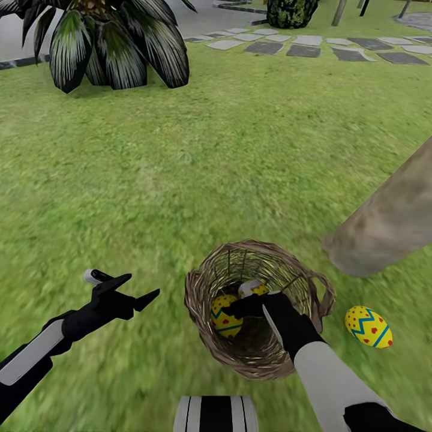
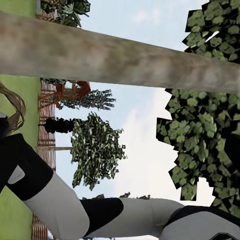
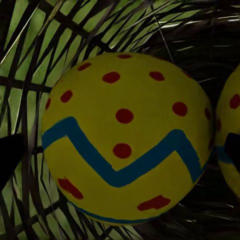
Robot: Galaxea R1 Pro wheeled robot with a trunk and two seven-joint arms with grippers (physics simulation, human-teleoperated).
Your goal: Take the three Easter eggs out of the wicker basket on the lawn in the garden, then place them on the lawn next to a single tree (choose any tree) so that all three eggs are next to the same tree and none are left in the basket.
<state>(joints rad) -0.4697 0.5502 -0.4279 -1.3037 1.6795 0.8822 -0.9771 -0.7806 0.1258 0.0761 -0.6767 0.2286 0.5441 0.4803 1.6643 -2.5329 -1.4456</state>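
Right gripper (image 1: 243, 307) down inside the wicker basket (image 1: 198, 312), jaws spread around one egg (image 3: 125, 137), not yet pinching. Second egg (image 1: 227, 316) alongside; third egg (image 1: 368, 327) already on the lawn (image 1: 210, 150) near the tree (image 1: 390, 222). Left gripper (image 1: 135, 291) idle, jaws spread. Risk: off-centre closing squirting the round egg aside, or snagging the weave and tipping the basket.

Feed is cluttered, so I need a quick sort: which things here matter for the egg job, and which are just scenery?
Job:
basket
egg left in basket
egg by right pincer
egg on lawn
trunk
lawn
right pincer

Scenery:
palm
stone path
shrub
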